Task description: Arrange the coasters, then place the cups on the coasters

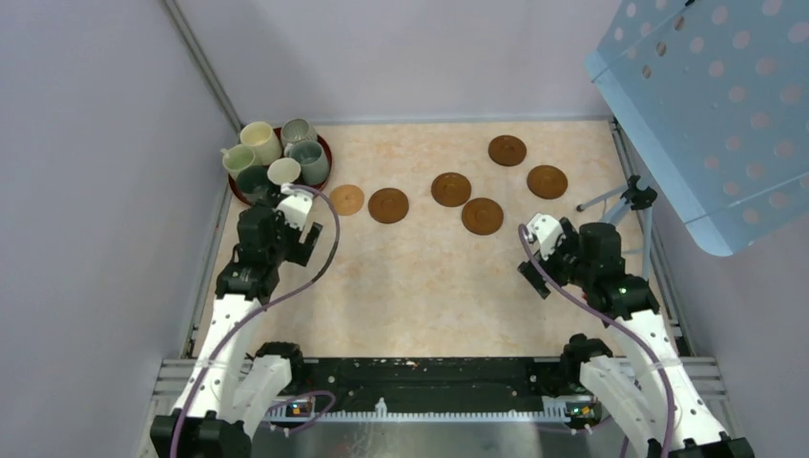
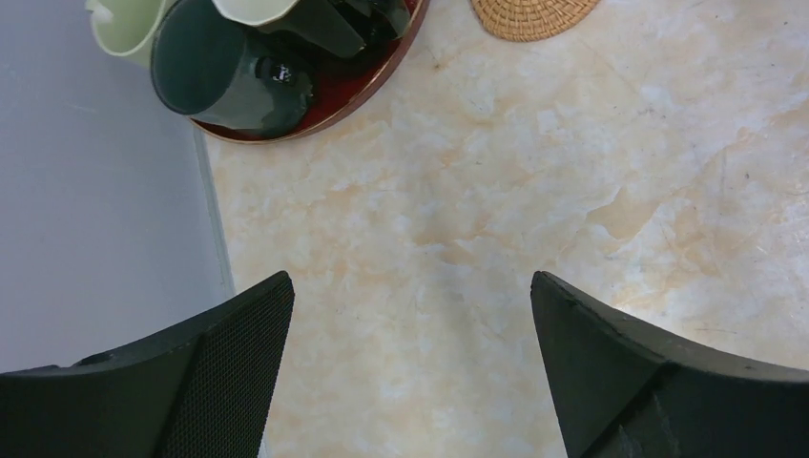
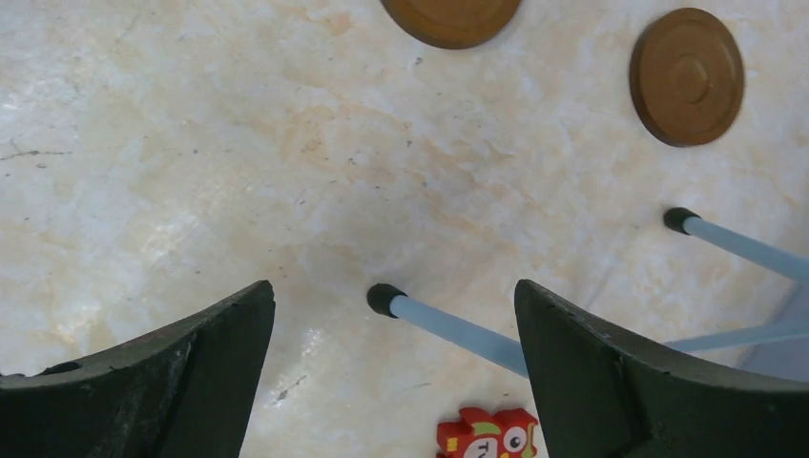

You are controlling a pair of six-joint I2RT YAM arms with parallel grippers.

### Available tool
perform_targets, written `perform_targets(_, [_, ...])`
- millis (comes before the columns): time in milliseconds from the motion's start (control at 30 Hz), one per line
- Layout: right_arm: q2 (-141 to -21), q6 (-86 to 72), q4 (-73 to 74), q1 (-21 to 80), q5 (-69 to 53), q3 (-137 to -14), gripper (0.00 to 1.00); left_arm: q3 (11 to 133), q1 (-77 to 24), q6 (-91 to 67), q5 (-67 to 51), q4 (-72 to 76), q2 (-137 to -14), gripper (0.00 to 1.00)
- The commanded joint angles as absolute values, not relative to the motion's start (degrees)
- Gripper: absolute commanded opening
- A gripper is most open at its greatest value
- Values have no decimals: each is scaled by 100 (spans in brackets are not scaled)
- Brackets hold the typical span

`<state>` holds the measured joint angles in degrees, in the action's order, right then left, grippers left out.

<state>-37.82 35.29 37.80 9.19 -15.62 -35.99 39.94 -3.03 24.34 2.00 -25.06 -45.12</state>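
Six cups (image 1: 277, 157) are gathered on the dark red tray (image 1: 328, 164), and six coasters (image 1: 388, 205) are spread over the worktop (image 1: 429, 277) to the tray's right. The left gripper (image 2: 410, 286), just beside the tray, and the right gripper (image 3: 393, 291), well apart from it, are held wide open and empty.

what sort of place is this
Probably a lab robot test cell: plain grey walls box in a marble-patterned table, two robot arms are bolted at its near edge, with a tripod alongside.
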Motion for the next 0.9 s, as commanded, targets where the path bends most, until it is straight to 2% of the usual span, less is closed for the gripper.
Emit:
perform_targets(0, [-4117, 3066, 3496, 1485, -1475, -3808, 95, 4237, -272, 2415, -78, -2135, -5031, 99])
perform_targets(267, [-5091, 2903, 2697, 2603, -706, -3958, 95, 4939, -281, 2580, -1310, -2158, -6188, 99])
perform_targets(433, [-5899, 2607, 2226, 2698, -766, -4530, 95, 5431, -343, 2498, -2241, -2031, -6985, 99])
perform_targets(633, [-7163, 1884, 1714, 2708, -843, -5512, 94, 6085, -596, 2390, -2411, -1416, -8096, 99])
perform_targets(867, [-8684, 1141, 1386, 2822, -974, -6734, 89, 6998, -729, 2123, -2424, -1175, -9570, 85])
